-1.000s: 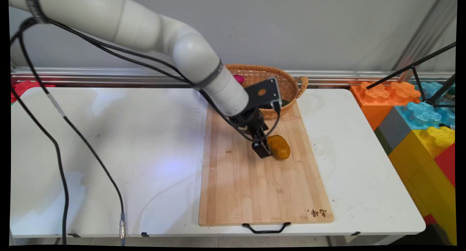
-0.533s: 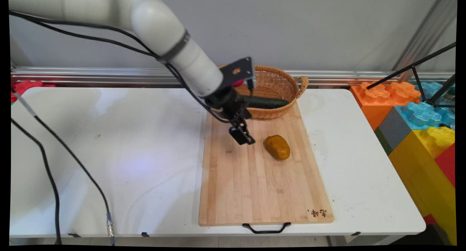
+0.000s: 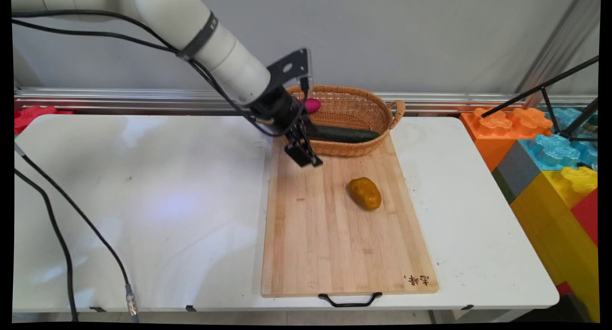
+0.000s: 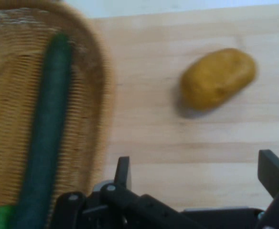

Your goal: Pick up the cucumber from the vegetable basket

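You have the black two-finger tool raised above the upper left part of the pale bamboo cutting board, just in front of the oval woven wicker basket at the upper centre of the frame. Its fingers stand spread apart in the hand view with nothing between them, so the tool is released and empty.

The brown oval potato lies on its own on the board, right of centre in the main view and in the upper right of the hand view, well apart from the tool. Inside the basket you can see a long dark green cucumber lying along the near wall and a small magenta object at the back left; what that object is cannot be told.

As the pictures show it, the potato sits free on the board, while the cucumber and the magenta piece are in the basket. The board rests on the white desk.
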{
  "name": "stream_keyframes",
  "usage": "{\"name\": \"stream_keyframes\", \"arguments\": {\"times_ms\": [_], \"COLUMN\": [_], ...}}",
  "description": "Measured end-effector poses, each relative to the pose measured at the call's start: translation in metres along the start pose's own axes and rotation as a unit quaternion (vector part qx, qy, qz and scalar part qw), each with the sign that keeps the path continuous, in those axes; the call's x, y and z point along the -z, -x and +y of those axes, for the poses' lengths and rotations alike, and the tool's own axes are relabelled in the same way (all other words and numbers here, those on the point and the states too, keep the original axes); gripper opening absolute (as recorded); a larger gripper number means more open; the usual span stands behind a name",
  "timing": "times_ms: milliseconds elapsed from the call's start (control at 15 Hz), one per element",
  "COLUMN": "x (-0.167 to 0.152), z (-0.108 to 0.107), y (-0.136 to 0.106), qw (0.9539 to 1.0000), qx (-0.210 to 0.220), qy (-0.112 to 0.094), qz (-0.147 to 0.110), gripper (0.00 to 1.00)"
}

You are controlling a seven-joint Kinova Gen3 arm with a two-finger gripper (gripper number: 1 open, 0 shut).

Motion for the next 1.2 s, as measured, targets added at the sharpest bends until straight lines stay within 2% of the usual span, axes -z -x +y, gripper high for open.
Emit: {"name": "stream_keyframes", "arguments": {"times_ms": [400, 600, 867, 1200], "x": [0.004, -0.002, -0.023, -0.066], "z": [-0.052, -0.078, -0.106, -0.131], "y": [0.006, 0.010, 0.011, 0.007], "qw": [0.9982, 0.9972, 0.9969, 0.9971], "qx": [-0.012, -0.017, -0.021, -0.037], "qy": [-0.059, -0.072, -0.072, -0.043], "qz": [0.003, -0.009, -0.025, -0.051], "gripper": [1.00, 1.00, 1.00, 1.00]}}
